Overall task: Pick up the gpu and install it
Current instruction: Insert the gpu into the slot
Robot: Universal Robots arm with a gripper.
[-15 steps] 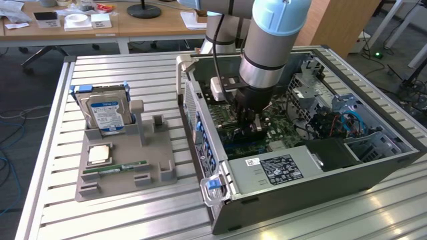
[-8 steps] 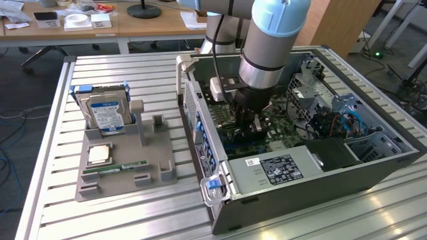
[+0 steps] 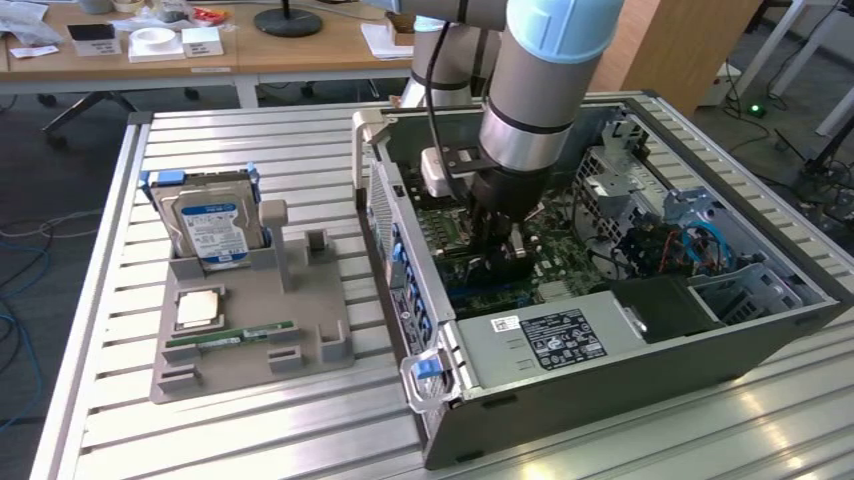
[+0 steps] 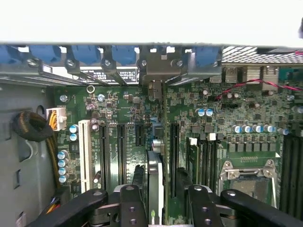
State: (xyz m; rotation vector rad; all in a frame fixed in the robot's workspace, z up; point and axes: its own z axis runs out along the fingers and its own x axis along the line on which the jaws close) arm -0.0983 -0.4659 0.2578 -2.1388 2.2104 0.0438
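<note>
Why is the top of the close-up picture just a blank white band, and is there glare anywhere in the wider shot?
Wrist view: the band above the computer case is washed out by bright light; the motherboard below is evenly lit. Exterior view: window light streaks the slatted table near the case; the arm shades the inside.

— Can you read anything down there?
— No. The hard drive (image 3: 214,228) carries a blue-white label, the power supply (image 3: 567,342) a black one with white print, and a white sticker (image 4: 111,75) sits under the case edge; all three are too small to read.
</note>
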